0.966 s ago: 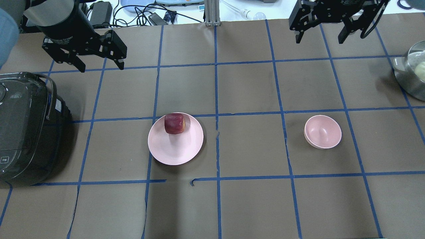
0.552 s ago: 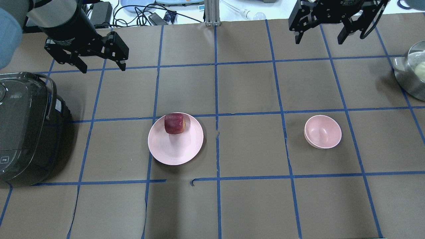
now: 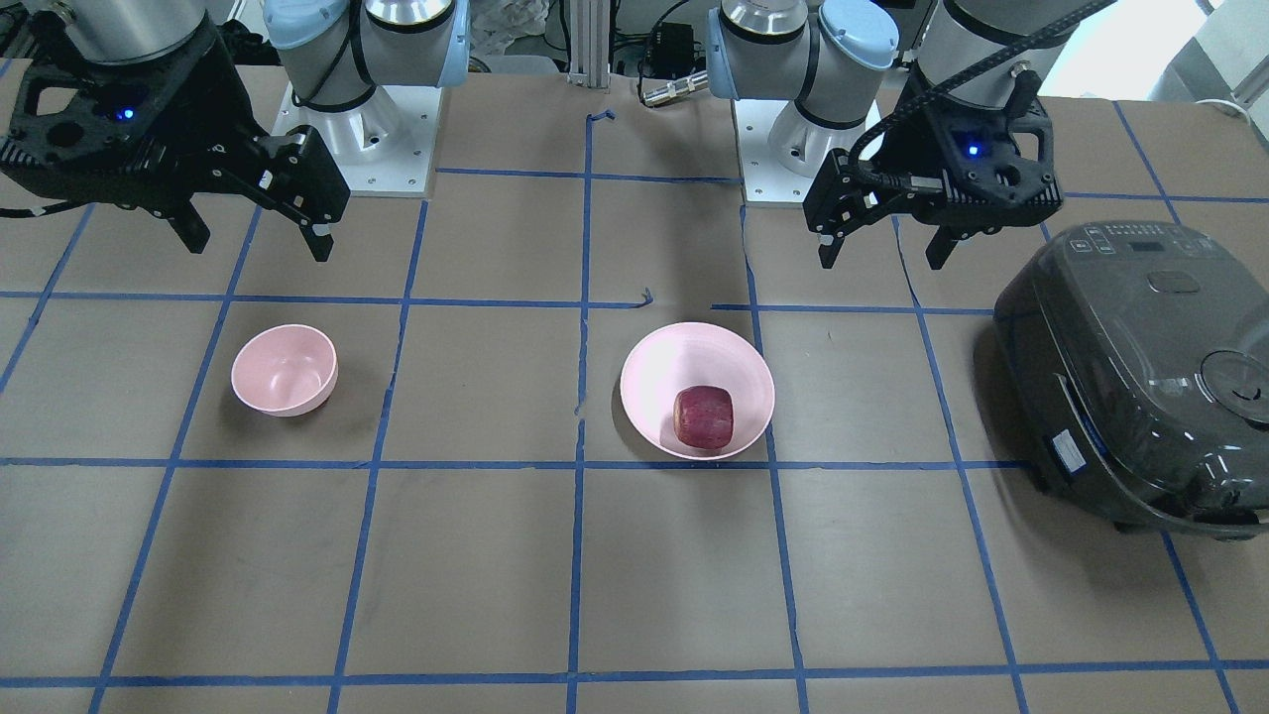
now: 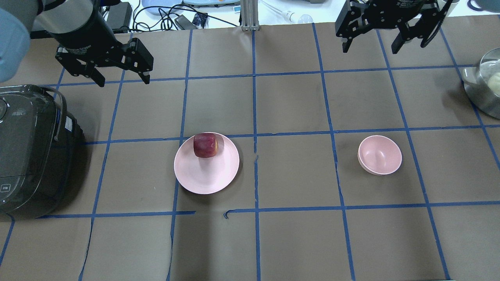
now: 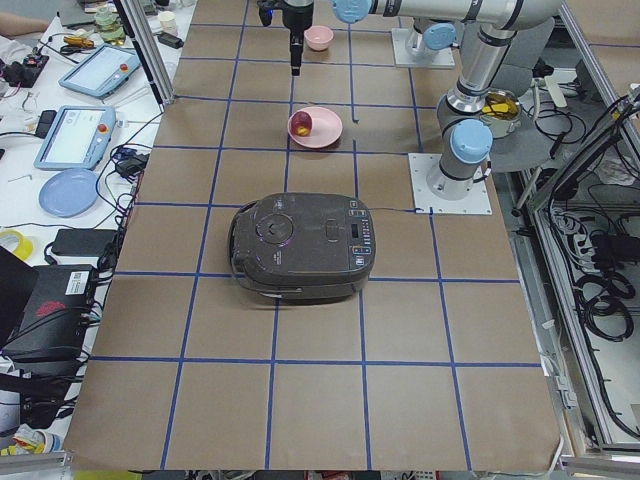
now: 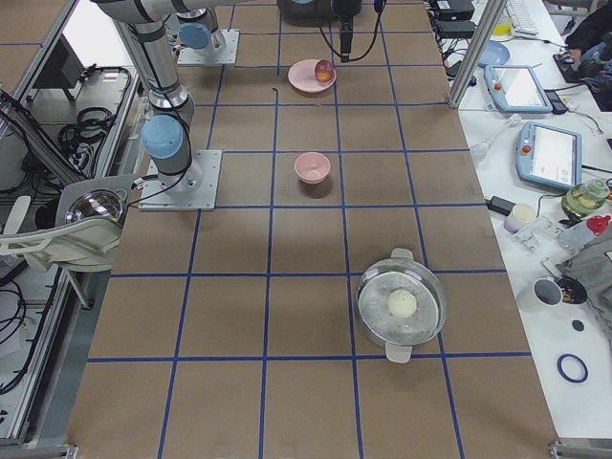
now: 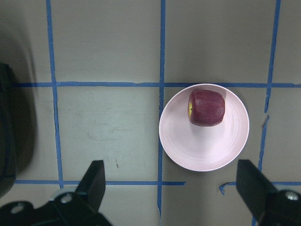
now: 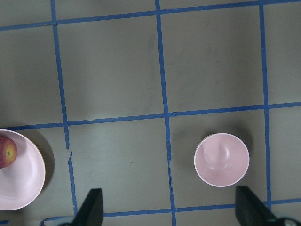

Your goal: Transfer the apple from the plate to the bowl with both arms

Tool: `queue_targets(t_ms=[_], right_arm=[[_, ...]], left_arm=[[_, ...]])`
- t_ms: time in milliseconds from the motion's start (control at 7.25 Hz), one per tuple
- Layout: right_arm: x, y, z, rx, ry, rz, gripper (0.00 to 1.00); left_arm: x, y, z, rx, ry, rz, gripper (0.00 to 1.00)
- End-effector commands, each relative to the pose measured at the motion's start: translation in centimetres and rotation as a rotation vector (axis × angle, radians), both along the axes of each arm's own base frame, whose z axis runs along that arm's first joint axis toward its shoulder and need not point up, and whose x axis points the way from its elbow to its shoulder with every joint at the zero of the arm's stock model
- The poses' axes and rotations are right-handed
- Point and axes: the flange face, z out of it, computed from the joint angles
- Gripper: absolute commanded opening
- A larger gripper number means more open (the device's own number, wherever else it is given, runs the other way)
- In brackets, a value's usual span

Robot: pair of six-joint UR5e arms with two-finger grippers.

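Brown paper tabletop with a blue tape grid; dark red apple sits on the pink plate, at the plate's edge farthest from the robot, touching it; plate lies a little left of the tabletop's middle; small pink bowl stands well apart to the plate's right, nothing in it; left gripper hangs above the tabletop beyond and to the left of the plate, fingers spread wide apart, holding nothing; its wrist view looks straight down on the plate and apple; right gripper hangs near the far tabletop edge, beyond the bowl, fingers also wide apart, nothing between them; black rice cooker sits at the left edge; steel pot sits at the right edge with a pale round thing inside.
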Motion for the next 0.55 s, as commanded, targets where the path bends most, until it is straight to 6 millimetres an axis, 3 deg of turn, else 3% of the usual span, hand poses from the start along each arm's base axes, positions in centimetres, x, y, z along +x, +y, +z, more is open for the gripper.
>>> queue_targets(t_ms=[0, 414], right_arm=[[0.00, 0.01, 0.03, -0.001, -0.001, -0.003, 1.00], [-0.16, -0.14, -0.49, 0.008, 0.000, 0.006, 1.00]], left_arm=[[-0.72, -0.10, -0.40, 0.004, -0.006, -0.013, 1.00], [-1.23, -0.32, -0.42, 0.000, -0.011, -0.026, 1.00]])
